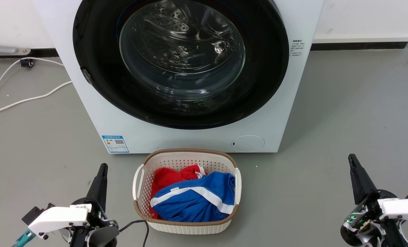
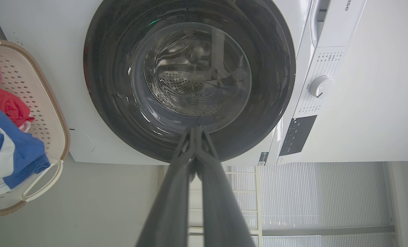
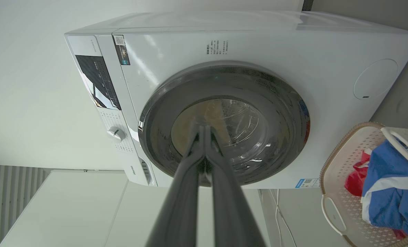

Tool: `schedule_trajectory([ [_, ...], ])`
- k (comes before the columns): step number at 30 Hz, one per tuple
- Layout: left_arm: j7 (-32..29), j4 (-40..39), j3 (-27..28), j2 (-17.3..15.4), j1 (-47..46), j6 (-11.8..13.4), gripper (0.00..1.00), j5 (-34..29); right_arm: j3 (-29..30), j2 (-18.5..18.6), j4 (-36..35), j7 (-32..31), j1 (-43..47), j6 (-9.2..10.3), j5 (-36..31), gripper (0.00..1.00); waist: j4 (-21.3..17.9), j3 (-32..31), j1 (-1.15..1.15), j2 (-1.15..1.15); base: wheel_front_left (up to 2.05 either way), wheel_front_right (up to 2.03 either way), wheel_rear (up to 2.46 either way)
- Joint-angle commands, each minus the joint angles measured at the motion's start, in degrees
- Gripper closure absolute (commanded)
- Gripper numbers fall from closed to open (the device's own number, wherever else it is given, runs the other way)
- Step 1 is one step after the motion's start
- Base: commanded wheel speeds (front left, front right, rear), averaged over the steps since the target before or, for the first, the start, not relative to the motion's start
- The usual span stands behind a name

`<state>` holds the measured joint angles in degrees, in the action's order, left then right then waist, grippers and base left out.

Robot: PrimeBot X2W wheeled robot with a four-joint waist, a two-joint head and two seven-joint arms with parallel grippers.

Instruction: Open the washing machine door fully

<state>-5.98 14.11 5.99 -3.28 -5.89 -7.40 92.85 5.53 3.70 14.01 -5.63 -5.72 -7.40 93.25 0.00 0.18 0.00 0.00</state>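
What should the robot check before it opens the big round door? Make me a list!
1. The washing machine door is shut with nothing hanging on it: ok.
2. The left gripper is empty, fingers together: ok.
3. The right gripper is empty, fingers together: ok.
4. Grippers close enough to the door: not ok, both sit low and away from it.
5. The laundry basket is clear of the door's swing: cannot tell; it stands right in front.
6. The small catch on the door rim's left edge is easy to grab: cannot tell.
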Motion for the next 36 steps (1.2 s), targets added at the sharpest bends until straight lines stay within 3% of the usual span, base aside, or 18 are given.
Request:
schedule_trajectory([
  [1,-0.37,0.05,0.15,0.05,-0.56,-0.16,1.0,-0.44,0.12,-0.17,0.06,-0.27,-0.72,-0.17,-0.31,1.0,0.0,0.0,0.0,0.0,0.0,0.0,0.0],
  [23,-0.44,0.05,0.29,0.16,-0.58,-0.16,1.0,-0.39,0.38,-0.35,0.07,-0.42,-0.75,-0.17,-0.62,1.0,0.0,0.0,0.0,0.0,0.0,0.0,0.0],
  [24,-0.15,0.18,0.12,0.11,0.08,0.01,0.0,-0.34,0.27,-0.2,0.14,-0.28,0.09,0.0,-0.12,0.0,0.0,0.0,0.0,0.0,0.0,0.0,0.0],
  [36,2.52,-0.9,-3.03,-0.03,1.14,0.04,0.0,-2.04,-1.93,-0.38,-1.07,2.47,2.1,0.0,-1.53,0.0,0.03,-0.02,0.0,0.0,0.0,0.0,0.0],
])
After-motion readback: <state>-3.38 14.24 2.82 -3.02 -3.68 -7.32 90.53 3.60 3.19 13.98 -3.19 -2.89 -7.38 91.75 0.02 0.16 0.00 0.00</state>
